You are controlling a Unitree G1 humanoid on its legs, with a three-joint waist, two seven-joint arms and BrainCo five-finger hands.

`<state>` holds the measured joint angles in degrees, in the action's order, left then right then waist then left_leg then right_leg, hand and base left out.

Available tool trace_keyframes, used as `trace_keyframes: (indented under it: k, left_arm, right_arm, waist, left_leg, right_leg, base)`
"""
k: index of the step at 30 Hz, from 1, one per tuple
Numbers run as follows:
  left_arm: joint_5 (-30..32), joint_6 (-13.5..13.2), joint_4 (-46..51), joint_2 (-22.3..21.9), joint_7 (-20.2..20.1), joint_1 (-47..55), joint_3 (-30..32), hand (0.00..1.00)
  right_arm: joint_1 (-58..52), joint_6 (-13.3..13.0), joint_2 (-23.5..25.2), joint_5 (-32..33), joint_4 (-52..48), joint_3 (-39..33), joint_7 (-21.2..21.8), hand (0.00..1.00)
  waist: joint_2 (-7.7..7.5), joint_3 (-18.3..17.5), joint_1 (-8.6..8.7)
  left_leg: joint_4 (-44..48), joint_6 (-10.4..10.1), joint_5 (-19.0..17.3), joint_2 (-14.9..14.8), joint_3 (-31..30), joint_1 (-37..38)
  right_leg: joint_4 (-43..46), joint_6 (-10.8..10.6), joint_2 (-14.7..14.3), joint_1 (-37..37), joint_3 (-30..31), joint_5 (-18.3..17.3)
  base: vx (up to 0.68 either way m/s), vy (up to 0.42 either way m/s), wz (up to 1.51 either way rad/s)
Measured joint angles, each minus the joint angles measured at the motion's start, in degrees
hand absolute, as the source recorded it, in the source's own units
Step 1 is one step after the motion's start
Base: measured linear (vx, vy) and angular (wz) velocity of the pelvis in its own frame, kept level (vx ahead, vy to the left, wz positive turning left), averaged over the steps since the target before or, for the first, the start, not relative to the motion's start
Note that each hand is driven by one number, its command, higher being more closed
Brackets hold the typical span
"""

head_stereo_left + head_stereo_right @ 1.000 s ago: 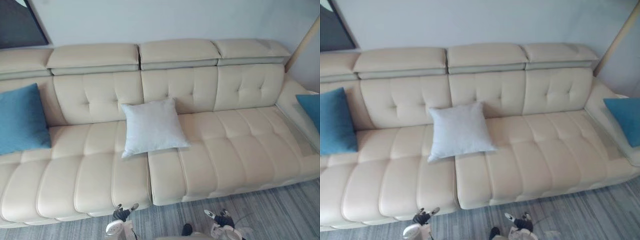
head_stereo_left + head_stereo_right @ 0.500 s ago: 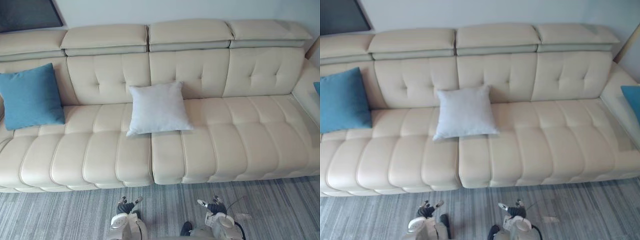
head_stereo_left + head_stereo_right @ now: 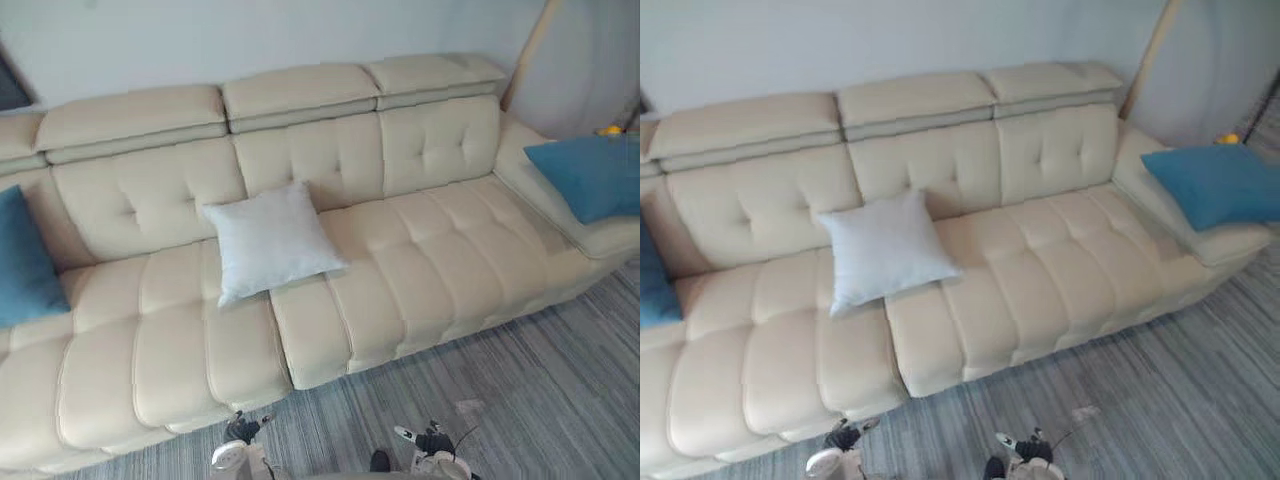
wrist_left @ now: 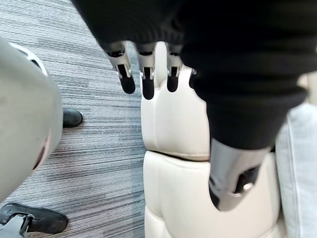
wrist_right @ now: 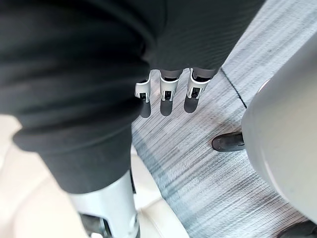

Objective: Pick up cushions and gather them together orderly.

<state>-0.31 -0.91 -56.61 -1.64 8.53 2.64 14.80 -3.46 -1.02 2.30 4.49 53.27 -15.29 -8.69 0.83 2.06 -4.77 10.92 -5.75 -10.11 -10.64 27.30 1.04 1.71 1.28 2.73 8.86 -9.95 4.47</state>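
A white cushion [image 3: 268, 240] leans against the backrest in the middle of a long cream sofa [image 3: 420, 270]. One blue cushion [image 3: 22, 262] stands at the sofa's far left, cut by the edge of the view. A second blue cushion [image 3: 590, 172] lies on the right armrest. My left hand [image 3: 240, 430] and right hand [image 3: 432, 440] hang low in front of the sofa, above the floor. The left wrist view has my left hand's fingers [image 4: 143, 74] straight and empty beside the sofa's front edge [image 4: 173, 124]. My right hand's fingers [image 5: 168, 91] are straight and empty over the carpet.
Grey striped carpet [image 3: 540, 390] runs along the sofa's front. A light wooden pole [image 3: 527, 45] slants up behind the right armrest, and a small yellow object [image 3: 610, 130] sits beyond it. The wall stands right behind the sofa.
The camera has swung to the right: the right blue cushion is now in fuller view and the left one is partly cut off. The cushions lie where they were and both hands still hang low.
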Motion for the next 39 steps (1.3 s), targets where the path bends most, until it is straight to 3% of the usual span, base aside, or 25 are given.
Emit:
trace_keyframes:
  k: [1,2,3,6,8,10,12,14,18,19,20,21,22,23,24,25,26,28,30,32,34,35,36,37,39]
  left_arm:
    - [0.26,0.14,-0.06,-0.05,-0.01,0.5,-0.14,0.0]
    - [0.27,0.35,-0.05,-0.32,-0.01,0.28,-0.76,0.0]
    - [0.26,0.36,-0.07,-0.18,-0.06,0.28,-1.09,0.0]
    - [0.25,0.36,-0.34,-0.26,-0.09,0.7,-1.59,0.0]
    - [0.21,0.35,-0.16,-0.43,-0.3,0.11,-2.27,0.0]
    - [0.15,0.05,1.03,-0.27,-0.64,-0.25,-2.19,0.0]
    - [0.11,0.08,1.46,0.13,-1.06,-0.17,-2.24,0.0]
    - [-0.08,0.0,2.86,0.11,-1.01,0.19,-2.34,0.0]
    - [-1.0,-0.04,4.26,0.05,-0.98,1.46,-2.1,0.0]
    - [-1.42,-0.11,4.26,-0.05,-0.98,1.66,-1.49,0.0]
    - [-1.87,-0.16,4.17,-0.22,-1.0,2.47,-0.12,0.0]
    - [-2.02,-0.11,4.26,0.13,-0.97,2.8,-0.01,0.0]
    - [-2.0,0.0,4.18,0.37,-0.97,2.87,-0.14,0.0]
    - [-2.02,0.02,4.17,1.27,-0.96,2.89,-0.36,0.0]
    - [-2.01,0.15,4.04,1.6,-0.96,2.85,-0.79,0.0]
    - [-2.07,0.45,3.55,2.15,-0.95,2.78,-2.41,0.0]
    - [-2.07,0.47,3.2,2.64,-0.96,2.82,-3.73,0.0]
    - [-2.14,0.5,2.27,3.28,-0.86,2.56,-5.57,0.0]
    - [-2.21,0.47,1.95,3.55,-0.31,2.34,-6.06,0.0]
    - [-2.18,0.49,1.63,4.0,0.2,1.06,-8.14,0.0]
    - [-2.13,0.45,1.19,4.7,0.16,-0.09,-9.8,0.0]
    - [-2.12,0.43,0.96,5.24,0.17,0.15,-9.77,0.0]
    - [-2.11,0.42,0.67,5.69,0.16,0.67,-9.67,0.0]
    - [-2.12,0.51,0.21,4.86,0.33,0.88,-9.12,0.0]
    - [-2.25,0.41,0.88,4.01,0.25,1.24,-9.03,0.0]
  right_arm:
    - [0.78,0.03,-0.21,-0.02,0.61,-1.07,0.04,0.0]
    - [1.23,0.01,-0.77,-0.03,1.65,-2.92,-0.01,0.0]
    - [1.1,0.08,-1.04,-0.04,2.63,-3.87,-0.09,0.0]
    - [0.84,0.04,-2.77,0.02,2.99,-4.87,-0.13,0.0]
    - [0.35,-0.03,-3.43,0.25,2.93,-5.31,-0.15,0.0]
    - [-0.73,0.02,-3.61,0.95,2.41,-5.41,-0.32,0.0]
    - [-1.01,0.04,-3.83,2.4,2.24,-5.4,-0.69,0.0]
    - [-0.83,0.07,-3.4,2.8,2.1,-5.54,-0.72,0.0]
    - [0.08,0.25,-2.86,2.85,1.63,-6.25,-0.74,0.0]
    - [0.18,0.2,-2.83,2.84,1.65,-6.69,-0.75,0.0]
    - [0.64,0.19,-2.43,2.79,1.76,-6.91,-0.77,0.0]
    - [0.58,0.26,-1.42,2.64,1.61,-6.64,-0.72,0.0]
    - [0.3,0.23,-1.16,2.52,1.56,-6.5,-0.68,0.0]
    - [-0.26,0.19,-0.21,2.18,1.54,-6.28,-0.58,0.0]
    - [-0.32,0.18,-0.05,2.18,1.54,-6.21,-0.54,0.0]
    - [-0.46,0.2,-0.09,2.18,1.88,-6.36,-0.4,0.0]
    - [-0.41,0.26,-0.19,2.27,2.3,-6.5,-0.25,0.0]
    - [0.8,0.22,-1.02,1.65,2.94,-6.39,-0.24,0.0]
    - [2.53,0.1,-1.34,0.1,4.43,-6.19,-0.22,0.0]
    - [4.07,0.14,-2.25,0.05,4.77,-5.76,-0.12,0.0]
    - [5.23,0.51,-4.24,-0.03,5.05,-5.75,-0.23,0.0]
    - [4.93,0.57,-4.54,-0.03,5.38,-5.73,-0.28,0.0]
    - [4.6,0.73,-4.81,-0.05,6.48,-5.66,-0.28,0.0]
    - [4.22,1.21,-6.03,-0.07,7.48,-5.58,-0.3,0.0]
    - [4.44,1.17,-6.85,-0.06,7.41,-4.76,-0.32,0.0]
  waist:
    - [0.37,0.13,0.09]
    - [0.81,0.44,0.69]
    - [0.86,0.49,0.74]
    - [1.93,0.87,1.05]
    - [2.15,1.67,1.62]
    - [2.34,3.73,0.92]
    - [2.4,3.91,0.96]
    - [2.1,4.0,0.4]
    - [2.31,3.94,-1.86]
    - [2.73,3.66,-1.96]
    - [3.37,3.11,-2.1]
    - [1.74,1.7,-2.76]
    - [1.36,1.34,-2.84]
    - [-1.73,0.58,-3.74]
    - [-1.67,0.7,-3.52]
    - [-1.55,0.78,-3.06]
    - [-1.38,0.87,-2.6]
    - [-0.92,1.15,-1.67]
    - [-0.24,1.42,-1.48]
    - [0.9,2.61,-1.06]
    - [1.91,5.09,-0.73]
    - [1.3,5.24,-0.42]
    - [-0.19,5.45,0.26]
    - [1.56,5.09,0.81]
    - [2.43,5.55,0.91]
  left_leg:
    - [-0.16,-0.02,-0.01,-0.4,2.39,0.34]
    - [-0.39,-0.04,0.01,-0.68,4.01,1.55]
    - [-0.35,-0.06,-0.01,-0.65,4.47,2.78]
    - [3.45,-0.11,0.09,-1.74,3.97,5.01]
    - [19.15,0.65,0.6,-5.34,-0.25,0.39]
    - [38.87,6.38,6.28,-8.53,-9.44,-7.39]
    - [42.93,4.44,0.58,-5.98,-14.03,-12.2]
    - [38.21,3.11,-2.01,-2.36,-16.24,-16.56]
    - [15.95,1.82,-0.85,4.47,-23.7,-19.74]
    - [13.02,2.28,-0.65,4.41,-25.72,-19.73]
    - [12.01,2.35,1.38,3.89,-26.84,-19.27]
    - [12.16,2.2,0.53,4.0,-24.02,-18.18]
    - [11.88,2.32,0.2,4.11,-22.98,-17.8]
    - [9.16,2.61,-1.32,5.02,-16.63,-13.5]
    - [8.89,3.18,-1.69,5.31,-15.55,-12.21]
    - [7.98,3.85,-2.37,5.81,-14.19,-9.38]
    - [6.67,4.1,-2.73,6.15,-13.31,-6.94]
    - [2.0,4.11,-2.71,6.73,-11.96,-1.38]
    - [-1.27,3.9,-2.57,6.3,-10.6,2.17]
    - [-2.95,3.84,-2.59,5.19,-10.56,3.29]
    - [-3.08,3.5,-2.47,4.16,-10.65,5.27]
    - [-2.41,2.98,-2.78,4.64,-11.07,6.04]
    - [0.05,0.9,-4.08,5.24,-12.68,7.03]
    - [7.98,-0.27,-4.53,2.49,-14.94,4.56]
    - [25.14,0.08,-1.19,-1.12,-17.82,-3.7]
  right_leg:
    - [1.42,2.84,0.81,0.76,-8.01,-2.75]
    - [4.52,2.8,3.1,0.89,-17.38,-4.29]
    - [5.77,2.0,3.22,0.24,-20.16,-4.68]
    - [6.32,1.3,1.28,-1.06,-15.54,-6.13]
    - [6.73,1.71,0.28,-2.39,-12.99,-7.69]
    - [7.76,3.17,-0.91,-5.43,-9.42,-10.75]
    - [8.78,2.97,-0.86,-6.07,-6.96,-12.64]
    - [8.34,2.85,-0.98,-6.44,-3.27,-12.84]
    - [7.77,2.02,-2.72,-6.06,6.02,-13.44]
    - [7.77,1.64,-3.78,-5.93,7.92,-13.66]
    - [8.25,0.76,-4.98,-5.79,10.68,-14.2]
    - [8.61,-0.58,-4.36,-5.65,13.62,-14.99]
    - [9.12,-1.04,-4.04,-5.81,14.02,-15.13]
    - [20.15,-6.02,-0.67,-1.49,13.6,-17.47]
    - [24.06,-8.17,0.13,-0.02,12.21,-17.65]
    - [31.37,-13.14,2.06,3.02,8.68,-17.12]
    - [36.16,-15.28,4.05,4.31,5.61,-16.34]
    - [40.65,-8.18,9.91,5.38,-6.4,-17.84]
    - [36.18,-5.61,11.32,6.54,-13.34,-19.18]
    - [28.57,-4.22,10.04,9.24,-14.5,-17.58]
    - [20.84,-3.77,8.22,11.48,-12.27,-10.6]
    - [18.98,-2.8,8.21,11.65,-10.07,-7.77]
    - [18.85,-0.05,8.35,11.18,-8.06,-5.89]
    - [21.1,0.4,6.84,10.31,-8.66,-8.33]
    - [18.69,0.99,4.32,7.57,-9.42,-10.59]
  base:
    - [0.12,-0.069,-1.31]
    - [0.16,-0.083,-1.07]
    - [0.21,-0.086,-1.25]
    - [0.15,-0.087,-0.88]
    - [0.15,-0.104,-0.63]
    - [0.11,-0.026,-0.67]
    - [0.14,0.025,-0.79]
    - [0.2,0.036,-0.93]
    - [0.21,0.13,-1.19]
    - [0.26,0.221,-1.56]
    - [0.34,0.265,-1.6]
    - [0.36,0.269,-1.32]
    - [0.47,0.277,-1.72]
    - [0.38,0.209,-1.3]
    - [0.42,0.243,-1.43]
    - [0.25,0.159,-0.5]
    - [0.38,0.181,-0.3]
    - [0.33,0.107,-0.17]
    - [0.3,0.008,-0.29]
    - [0.37,-0.101,-0.04]
    - [0.34,-0.174,0.03]
    - [0.51,-0.313,0.22]
    - [0.54,-0.364,0.2]
    - [0.46,-0.345,0.12]
    - [0.41,-0.306,-0.14]
